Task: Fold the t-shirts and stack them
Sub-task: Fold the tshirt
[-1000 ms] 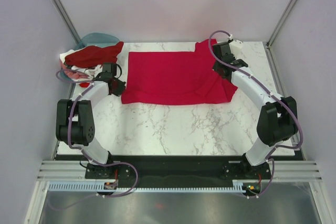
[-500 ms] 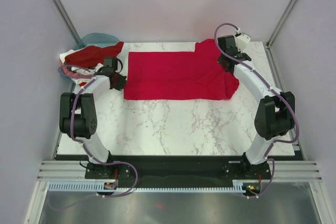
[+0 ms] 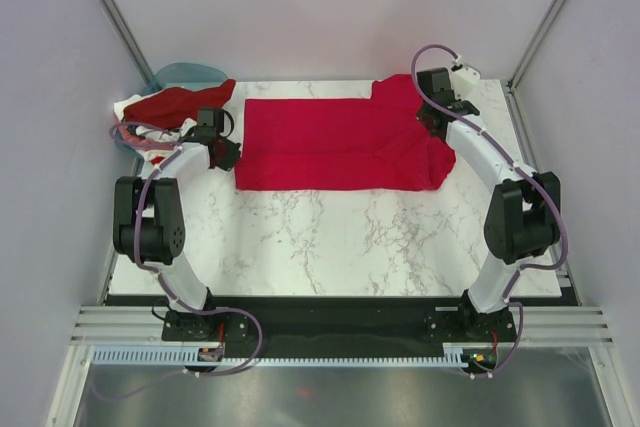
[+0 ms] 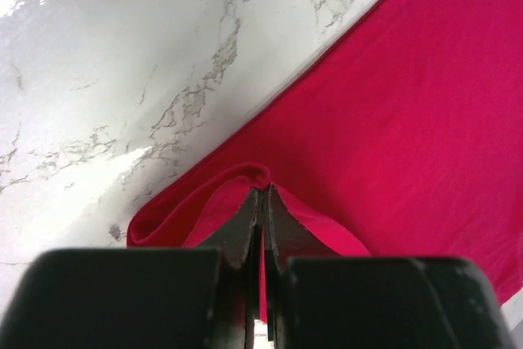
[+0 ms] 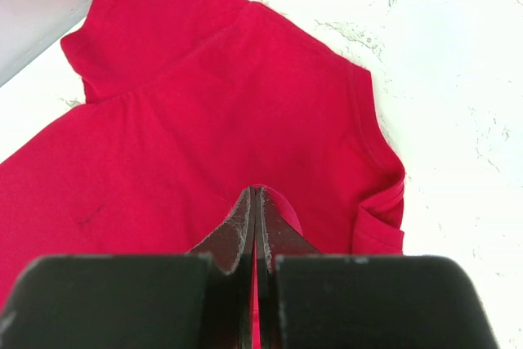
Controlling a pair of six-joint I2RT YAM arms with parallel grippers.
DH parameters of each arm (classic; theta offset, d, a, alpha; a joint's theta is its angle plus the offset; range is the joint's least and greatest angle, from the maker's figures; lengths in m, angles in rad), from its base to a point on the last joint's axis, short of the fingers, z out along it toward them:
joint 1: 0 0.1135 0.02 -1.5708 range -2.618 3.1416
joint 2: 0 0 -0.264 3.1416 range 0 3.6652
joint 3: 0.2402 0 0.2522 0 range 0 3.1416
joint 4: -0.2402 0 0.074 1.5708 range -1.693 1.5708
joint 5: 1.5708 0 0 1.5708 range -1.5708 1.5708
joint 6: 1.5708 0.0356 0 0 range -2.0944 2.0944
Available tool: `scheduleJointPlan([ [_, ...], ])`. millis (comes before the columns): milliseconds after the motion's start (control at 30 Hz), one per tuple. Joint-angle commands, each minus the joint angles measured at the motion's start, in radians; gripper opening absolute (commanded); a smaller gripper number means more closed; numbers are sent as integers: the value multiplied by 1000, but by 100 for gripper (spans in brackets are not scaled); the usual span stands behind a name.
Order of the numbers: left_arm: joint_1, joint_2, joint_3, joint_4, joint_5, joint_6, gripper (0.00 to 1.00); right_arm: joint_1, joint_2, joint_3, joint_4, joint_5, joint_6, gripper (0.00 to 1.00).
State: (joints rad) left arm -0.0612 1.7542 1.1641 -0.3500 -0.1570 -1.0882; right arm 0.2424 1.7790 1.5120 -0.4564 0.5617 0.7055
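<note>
A bright crimson t-shirt (image 3: 335,142) lies spread across the far half of the table. My left gripper (image 3: 228,154) is shut on its left edge; the left wrist view shows the cloth (image 4: 392,120) pinched into a fold between the closed jaws (image 4: 263,194). My right gripper (image 3: 430,125) is shut on the shirt's right side near the sleeve; the right wrist view shows the cloth (image 5: 212,120) pinched at the jaw tips (image 5: 255,192). More shirts, dark red (image 3: 180,104), white and pink, are heaped at the far left.
A teal plastic basin (image 3: 185,74) sits under the heap at the back left corner. Grey walls close in the left, back and right sides. The marble table (image 3: 330,237) runs from the shirt to the arm bases.
Both grippers have moved toward the back, and the shirt's near edge has been drawn slightly away from the arm bases. In the last half second little has moved.
</note>
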Motion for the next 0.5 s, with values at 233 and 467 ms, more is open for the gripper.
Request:
scheduleJointPlan([
  [233, -19, 70, 201, 25, -53, 23, 2, -20, 89, 114, 22, 47, 15, 0],
  [467, -17, 171, 310, 8, -67, 96, 82, -20, 195, 251, 48, -13, -35, 80],
])
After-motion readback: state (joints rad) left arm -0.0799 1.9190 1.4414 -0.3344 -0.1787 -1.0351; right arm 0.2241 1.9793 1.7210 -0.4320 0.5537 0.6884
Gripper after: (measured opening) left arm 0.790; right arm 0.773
